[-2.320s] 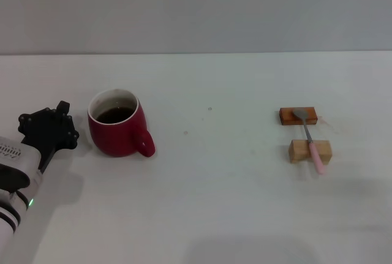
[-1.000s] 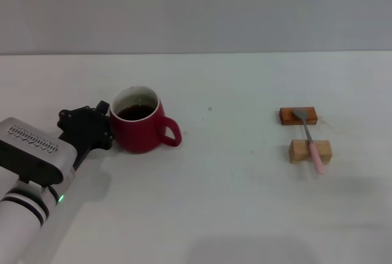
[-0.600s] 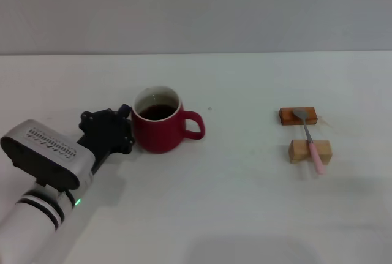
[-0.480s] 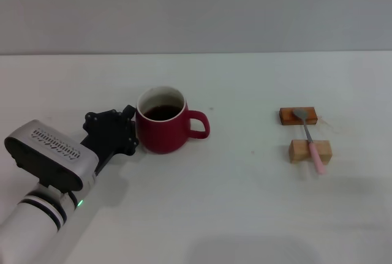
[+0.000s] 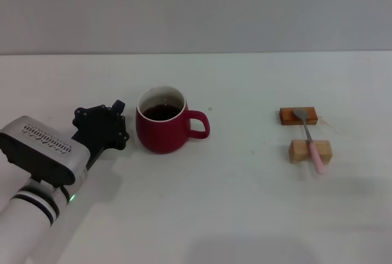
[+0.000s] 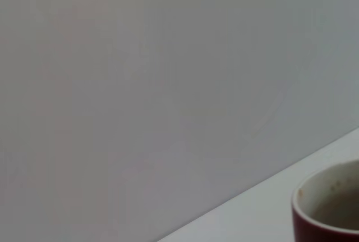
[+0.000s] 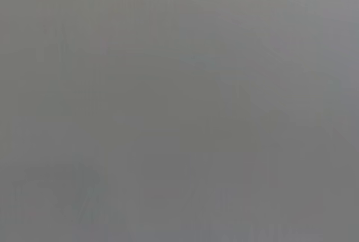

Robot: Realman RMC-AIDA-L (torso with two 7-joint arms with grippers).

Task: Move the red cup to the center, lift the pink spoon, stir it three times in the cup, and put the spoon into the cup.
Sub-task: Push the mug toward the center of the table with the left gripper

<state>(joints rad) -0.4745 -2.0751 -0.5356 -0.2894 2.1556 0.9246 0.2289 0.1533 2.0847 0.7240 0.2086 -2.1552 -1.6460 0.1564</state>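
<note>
In the head view the cup (image 5: 163,128) stands upright on the table (image 5: 245,215), left of the middle, handle pointing toward the robot's right, dark liquid inside; over the last couple of seconds it has slid from the far left toward the centre, pushed along by the left hand (image 5: 107,126); half a second ago that hand was pressed against the cup's left wall, and now it has drawn back, so a strip of bare table shows between them; whether its fingers are spread or closed I cannot tell, but it holds nothing; the spoon (image 5: 309,139) lies untouched well to the right, its metal bowl on the reddish block (image 5: 298,116) and its pink handle across the tan block (image 5: 310,151); the right hand is not in sight. In the left wrist view only a slice of the cup's rim (image 6: 328,205) shows, with the table's far edge and a blank wall behind; none of that hand's own fingers appear. The right wrist view is plain grey and shows nothing of the scene. The retreat suggests the pushing step is over, or nearly so, with the cup roughly where it should be; lifting the spoon looks like the next job, probably for the right arm.
</note>
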